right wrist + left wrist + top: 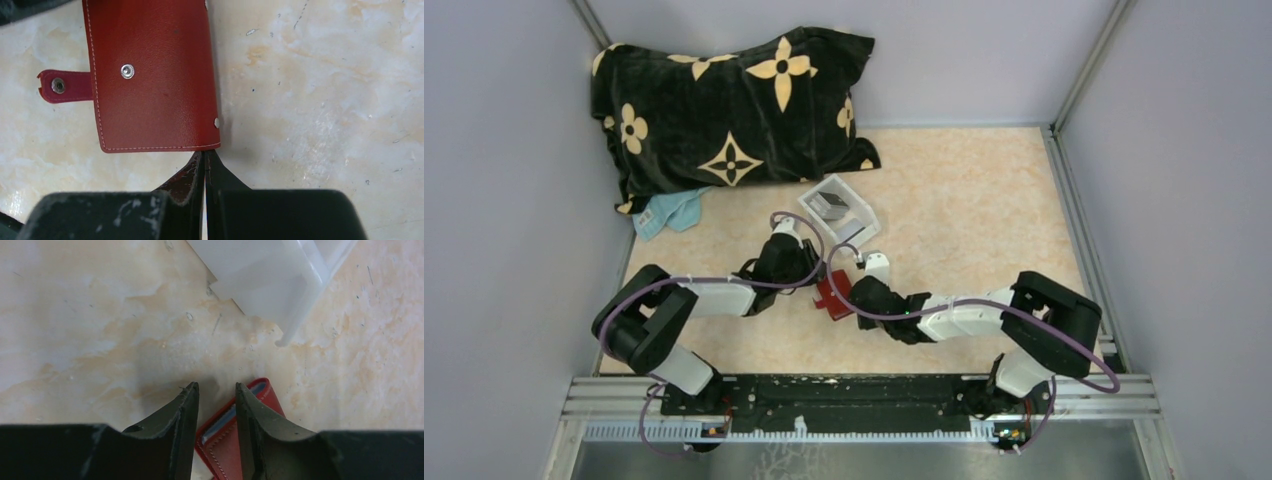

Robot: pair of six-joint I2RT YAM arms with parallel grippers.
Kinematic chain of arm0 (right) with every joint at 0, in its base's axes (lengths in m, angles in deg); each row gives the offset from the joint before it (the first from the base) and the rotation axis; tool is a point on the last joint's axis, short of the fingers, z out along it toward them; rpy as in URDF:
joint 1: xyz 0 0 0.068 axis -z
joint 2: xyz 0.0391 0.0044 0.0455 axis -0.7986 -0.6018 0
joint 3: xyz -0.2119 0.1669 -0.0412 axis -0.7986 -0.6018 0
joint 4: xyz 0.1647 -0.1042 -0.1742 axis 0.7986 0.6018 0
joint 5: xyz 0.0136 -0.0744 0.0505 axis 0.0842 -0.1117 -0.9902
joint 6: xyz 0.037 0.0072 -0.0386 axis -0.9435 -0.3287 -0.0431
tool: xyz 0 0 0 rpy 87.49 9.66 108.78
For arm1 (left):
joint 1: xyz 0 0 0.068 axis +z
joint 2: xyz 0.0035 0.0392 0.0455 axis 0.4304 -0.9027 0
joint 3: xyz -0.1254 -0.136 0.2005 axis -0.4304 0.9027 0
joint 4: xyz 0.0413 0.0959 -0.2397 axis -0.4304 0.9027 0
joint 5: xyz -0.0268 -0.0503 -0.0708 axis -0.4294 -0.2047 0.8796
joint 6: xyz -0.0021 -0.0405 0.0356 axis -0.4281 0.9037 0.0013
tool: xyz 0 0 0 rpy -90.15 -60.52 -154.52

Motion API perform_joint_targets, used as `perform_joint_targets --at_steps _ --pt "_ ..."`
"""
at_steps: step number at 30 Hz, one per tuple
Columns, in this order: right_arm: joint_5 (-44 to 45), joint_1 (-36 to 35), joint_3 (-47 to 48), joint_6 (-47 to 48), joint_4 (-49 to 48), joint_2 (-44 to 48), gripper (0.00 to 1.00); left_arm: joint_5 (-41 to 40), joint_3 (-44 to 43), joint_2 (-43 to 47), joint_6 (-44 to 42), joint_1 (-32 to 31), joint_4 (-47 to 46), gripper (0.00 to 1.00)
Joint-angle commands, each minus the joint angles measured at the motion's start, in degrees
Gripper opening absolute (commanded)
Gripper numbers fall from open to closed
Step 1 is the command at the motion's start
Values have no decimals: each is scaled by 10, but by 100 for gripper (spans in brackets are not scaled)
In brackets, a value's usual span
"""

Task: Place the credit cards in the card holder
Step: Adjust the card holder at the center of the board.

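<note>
Lying closed at the middle of the counter (984,200), the flat red stitched-leather card holder (155,75) sat between the two arms, outer face up, its snap strap hanging unfastened off one side. No card was being carried. A dark grey stack, judged to be the credit cards (829,203), rested in the small white translucent plastic tray (265,285) just beyond the holder.

The right jaws were pressed fully together, their tips touching the holder's edge next to a corner rivet. Judgement: this contact pinned the holder so it would not slide. Whether a sliver of cover was nipped could not be told.

The left jaws stood at a narrow gap straddling the opposite edge, where a pale inner layer showed inside the red cover. Bare counter remained visible between the tips, so no firm grip was confirmed. Judgement: they were placed to catch the cover and open it, which the task requires before any card goes in.

The left arm (714,297) reached in from the left, elbow folded back and wrist pitched down. The right arm (964,315) mirrored it from the right, low and nearly level.

Farther back lay a black pillow with tan flower motifs (734,110) and a light blue cloth (669,210), well apart from the work.
</note>
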Motion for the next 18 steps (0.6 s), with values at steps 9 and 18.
perform_joint_targets --at_steps 9,18 --pt "-10 53 22 33 -8 -11 0 -3 67 11 47 -61 62 40" --pt "-22 88 42 48 -16 -33 0 -27 100 57 74 -89 82 40"
